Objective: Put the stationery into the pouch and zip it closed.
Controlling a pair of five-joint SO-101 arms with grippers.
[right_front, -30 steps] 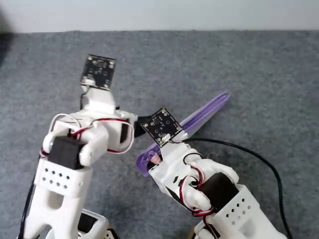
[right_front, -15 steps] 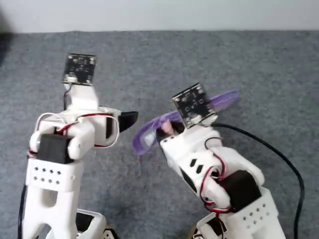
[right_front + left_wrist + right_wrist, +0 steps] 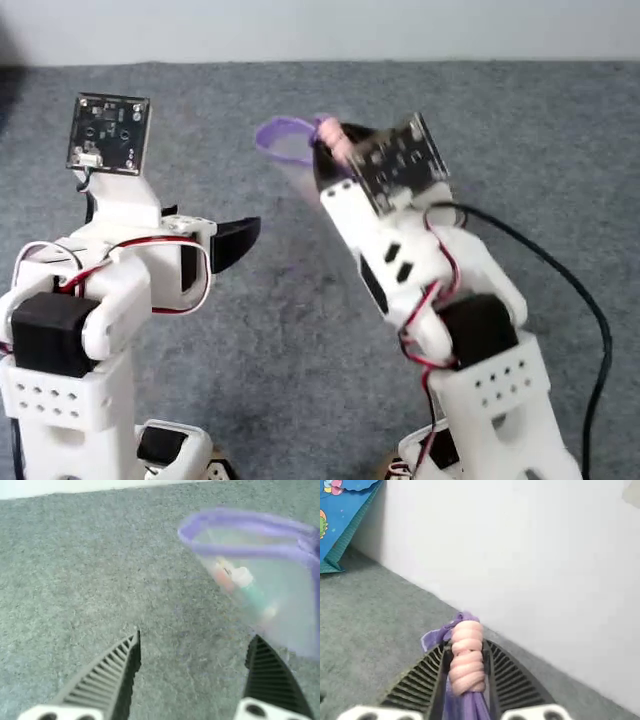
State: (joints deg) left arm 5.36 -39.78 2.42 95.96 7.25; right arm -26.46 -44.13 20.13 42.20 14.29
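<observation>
Pouch [image 3: 280, 595], with stationery [image 3: 240, 582] inside, hangs over the far middle of the table [image 3: 75, 570] from my right pincer [image 3: 465, 649], clamped on its pink zip pull [image 3: 466, 665]; I'd have my open, empty left pincer [image 3: 197, 638] pinch the purple rim [image 3: 235, 520] firmly before pulling.

White printed shells form the left arm [image 3: 120, 290] and the right arm [image 3: 430, 270], with black servo blocks [image 3: 50, 330] set in the joints and rows of small round holes [image 3: 497, 383] in the lower segments. Red and white wires [image 3: 208, 272] loop between joints; a black cable [image 3: 570, 300] trails from the right arm. Each wrist bears a square dark circuit board [image 3: 108, 133]. The fingers [image 3: 117, 675] are black, tapered and ribbed.
</observation>
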